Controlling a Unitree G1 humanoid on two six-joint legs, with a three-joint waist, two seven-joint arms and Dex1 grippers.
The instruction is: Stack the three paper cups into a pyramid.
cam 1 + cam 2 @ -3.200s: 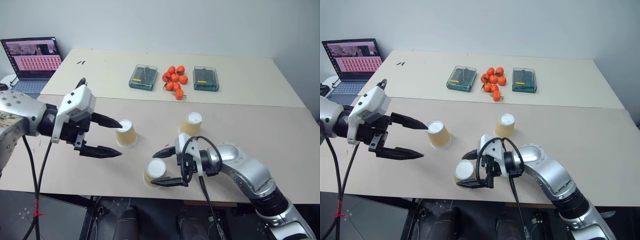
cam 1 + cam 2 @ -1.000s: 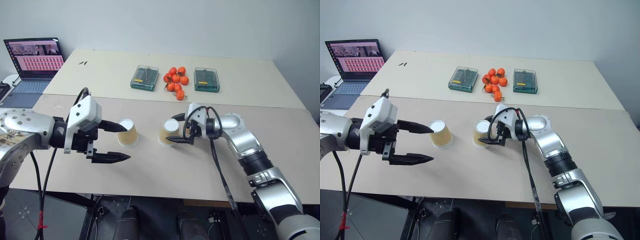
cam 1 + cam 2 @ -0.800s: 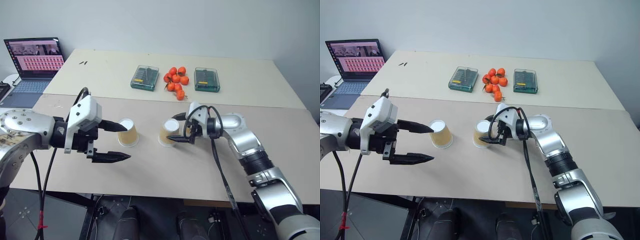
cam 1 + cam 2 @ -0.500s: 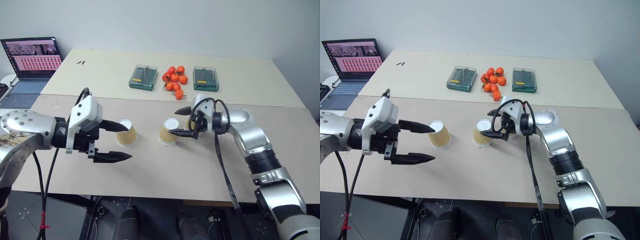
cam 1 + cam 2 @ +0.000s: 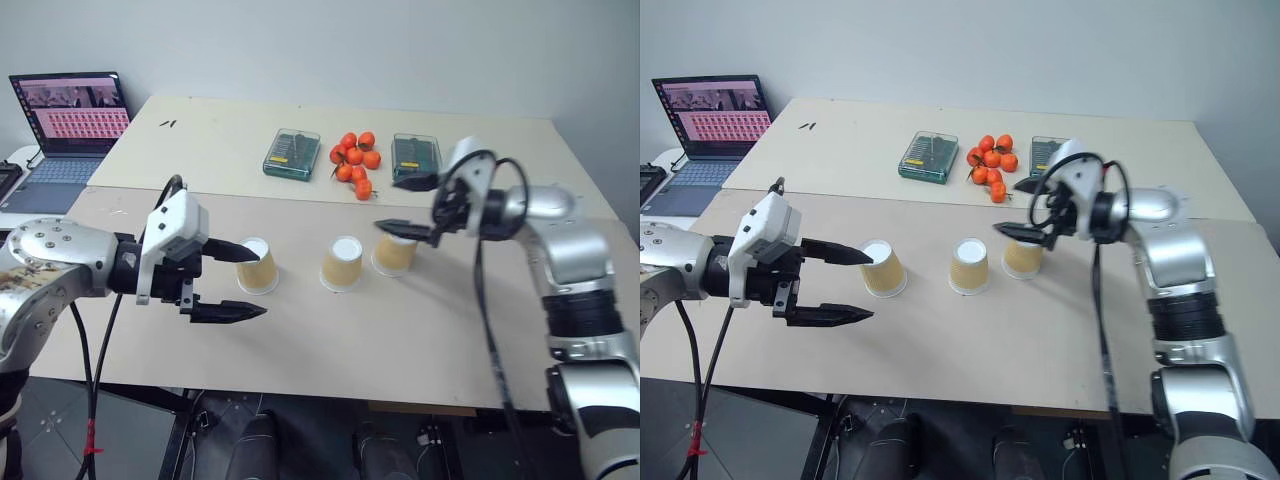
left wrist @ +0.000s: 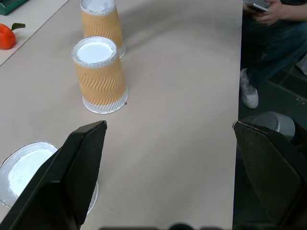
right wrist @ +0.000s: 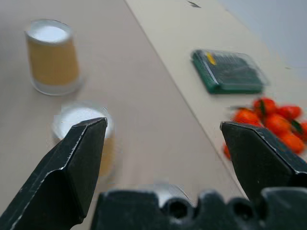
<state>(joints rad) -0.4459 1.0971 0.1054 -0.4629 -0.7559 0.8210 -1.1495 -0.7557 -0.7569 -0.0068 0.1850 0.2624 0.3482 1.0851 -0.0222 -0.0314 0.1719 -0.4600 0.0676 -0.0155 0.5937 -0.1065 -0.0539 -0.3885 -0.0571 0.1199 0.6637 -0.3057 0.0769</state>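
Note:
Three tan paper cups stand upside down in a row on the near table: a left cup [image 5: 256, 268], a middle cup [image 5: 343, 264] and a right cup [image 5: 394, 254]. Middle and right stand close together; the left one is a gap apart. My left gripper [image 5: 872, 287] is open and level, its fingertips at the left cup's left side; the left wrist view puts that cup [image 6: 21, 173] beside one finger, not between them. My right gripper [image 5: 386, 203] hangs open and empty in the air, just above the right cup.
Two clear green boxes [image 5: 291, 153] [image 5: 415, 157] flank a cluster of tangerines [image 5: 357, 160] on the far table. A laptop [image 5: 72, 108] sits far left. A seated person [image 6: 271, 33] is off the table's near edge.
My right gripper has drawn back from the middle cup, rising and moving right, and that cup stands free. The right cup behind it has come into sight. My left gripper held still.

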